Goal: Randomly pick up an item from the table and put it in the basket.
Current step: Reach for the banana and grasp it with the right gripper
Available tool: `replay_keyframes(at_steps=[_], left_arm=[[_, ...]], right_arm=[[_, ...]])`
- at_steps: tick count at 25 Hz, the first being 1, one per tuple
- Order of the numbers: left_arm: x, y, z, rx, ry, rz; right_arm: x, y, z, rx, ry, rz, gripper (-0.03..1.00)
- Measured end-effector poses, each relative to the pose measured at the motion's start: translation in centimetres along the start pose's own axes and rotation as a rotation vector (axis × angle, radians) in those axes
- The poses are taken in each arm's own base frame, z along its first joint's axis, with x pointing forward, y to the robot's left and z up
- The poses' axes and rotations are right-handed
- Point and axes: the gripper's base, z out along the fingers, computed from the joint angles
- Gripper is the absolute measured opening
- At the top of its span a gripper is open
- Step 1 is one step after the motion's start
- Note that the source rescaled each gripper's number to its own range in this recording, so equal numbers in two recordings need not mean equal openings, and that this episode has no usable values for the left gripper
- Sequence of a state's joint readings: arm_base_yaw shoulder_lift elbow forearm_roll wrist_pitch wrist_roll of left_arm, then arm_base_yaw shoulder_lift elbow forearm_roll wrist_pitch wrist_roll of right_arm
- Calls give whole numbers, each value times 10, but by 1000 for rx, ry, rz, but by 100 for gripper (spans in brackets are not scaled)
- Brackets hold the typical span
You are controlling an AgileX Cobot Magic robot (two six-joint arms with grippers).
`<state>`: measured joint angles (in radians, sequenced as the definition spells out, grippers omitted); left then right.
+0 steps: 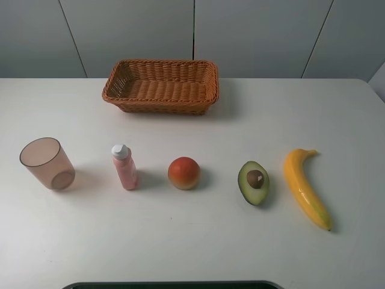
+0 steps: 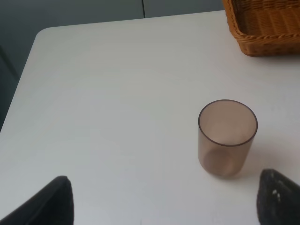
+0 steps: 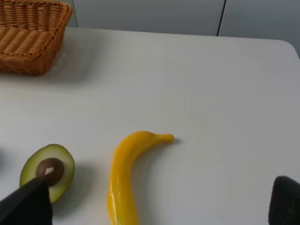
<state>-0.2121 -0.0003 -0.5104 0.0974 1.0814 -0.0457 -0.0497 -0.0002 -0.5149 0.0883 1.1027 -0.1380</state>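
The yellow banana (image 1: 305, 186) lies on the white table (image 1: 192, 241) at the right, empty space around it. It also shows in the right wrist view (image 3: 125, 178), between and ahead of the spread fingers of my right gripper (image 3: 157, 206), which is open and empty. The brown wicker basket (image 1: 161, 85) stands empty at the back centre; one corner shows in each wrist view (image 2: 265, 28) (image 3: 28, 44). My left gripper (image 2: 164, 201) is open and empty, over the table's left part. Neither gripper shows in the exterior high view.
In a row left of the banana lie a halved avocado (image 1: 253, 182), a round orange-red fruit (image 1: 183, 173), a small pink bottle (image 1: 124, 167) and a translucent pinkish-brown cup (image 1: 47, 164). The cup stands just ahead of the left gripper (image 2: 227, 137).
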Motion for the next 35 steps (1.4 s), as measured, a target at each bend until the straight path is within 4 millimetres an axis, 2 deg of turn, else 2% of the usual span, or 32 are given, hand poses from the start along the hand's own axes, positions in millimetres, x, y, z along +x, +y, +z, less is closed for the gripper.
replay_keyframes(at_steps=[35], left_arm=[[0, 0, 0, 0, 0, 0]], right_arm=[[0, 0, 0, 0, 0, 3, 100]])
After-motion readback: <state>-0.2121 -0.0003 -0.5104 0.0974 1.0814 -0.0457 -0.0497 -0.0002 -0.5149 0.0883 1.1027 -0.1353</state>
